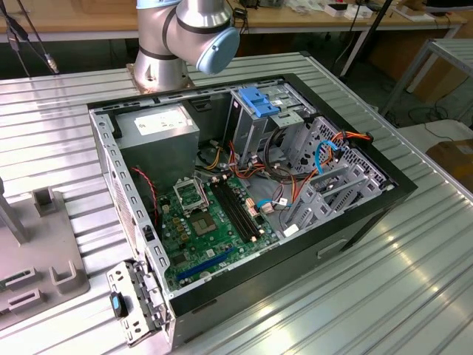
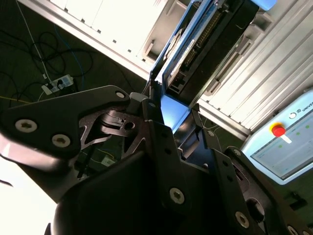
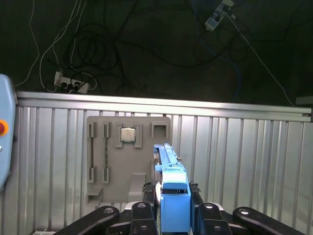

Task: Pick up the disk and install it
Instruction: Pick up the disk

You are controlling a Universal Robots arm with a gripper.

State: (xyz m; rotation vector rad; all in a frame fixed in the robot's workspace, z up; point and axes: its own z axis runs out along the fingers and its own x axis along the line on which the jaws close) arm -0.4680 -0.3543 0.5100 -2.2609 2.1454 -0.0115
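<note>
Wrist views both showed the tool clamped on the disk, whereas the exterior view showed the open case on the desk.

Open computer case, green motherboard inside, lies on ribbed table.

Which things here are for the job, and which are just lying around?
For the job: the disk, clamped in the pincer; the open computer case.
Just lying about: grey parts tray holding a chip; floor cables; power strip; pale box with a red button.
</note>
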